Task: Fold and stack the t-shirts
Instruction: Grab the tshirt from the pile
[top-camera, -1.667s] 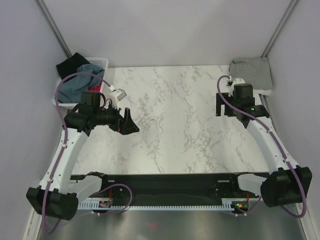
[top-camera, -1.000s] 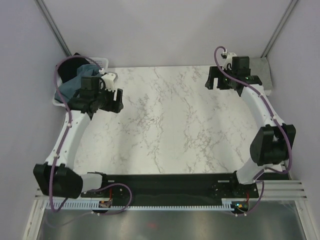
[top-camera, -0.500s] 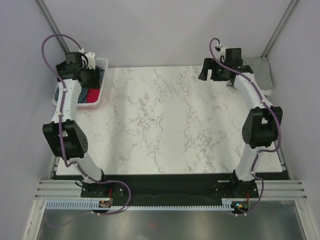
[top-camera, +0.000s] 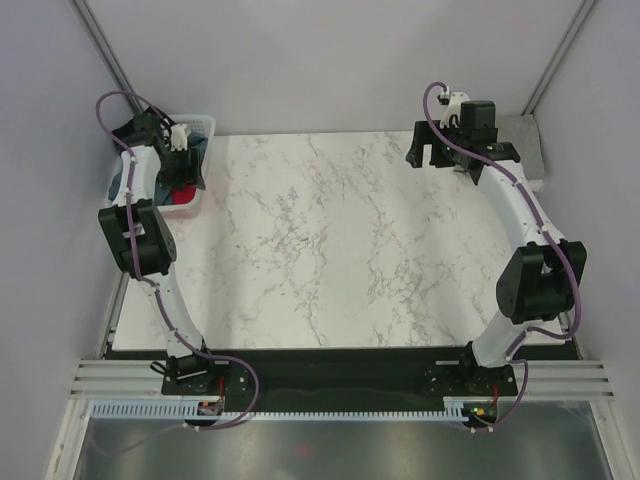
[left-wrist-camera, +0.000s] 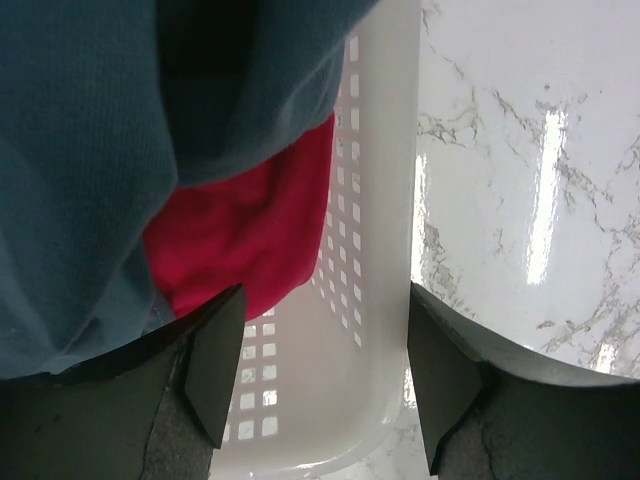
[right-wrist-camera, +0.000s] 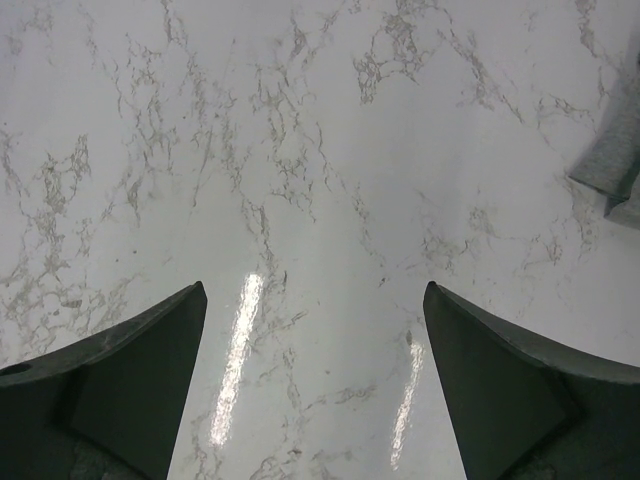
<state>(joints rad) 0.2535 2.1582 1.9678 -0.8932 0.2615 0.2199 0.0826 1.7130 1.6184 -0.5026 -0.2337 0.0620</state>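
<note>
From above, my left tool (top-camera: 188, 166) sits in the upper left of the frame, over the white basket (top-camera: 203, 122) at the table's (top-camera: 330, 250) far left corner. A slate-blue t-shirt (top-camera: 117, 187) and a red cloth (top-camera: 180, 194) lie in that basket. My right tool (top-camera: 428, 154) hangs over the upper right part of the table. Just beyond it, in the upper right corner, lies the grey t-shirt (top-camera: 522, 135). From this height I cannot judge either tool's gap.

My left wrist camera looks down at a slant into the basket. My two dark fingers (left-wrist-camera: 215, 370) stand well apart with nothing gripped between them. The slate-blue t-shirt fills the upper left of this frame and drapes over the red cloth at centre. The basket's perforated wall runs down the middle, with marble table to its right.

In the right wrist view, my fingers (right-wrist-camera: 130, 385) are spread as wide as they go and hold nothing. Below them is bare marble. A corner of the grey t-shirt shows at the right edge, apart from my fingers.
</note>
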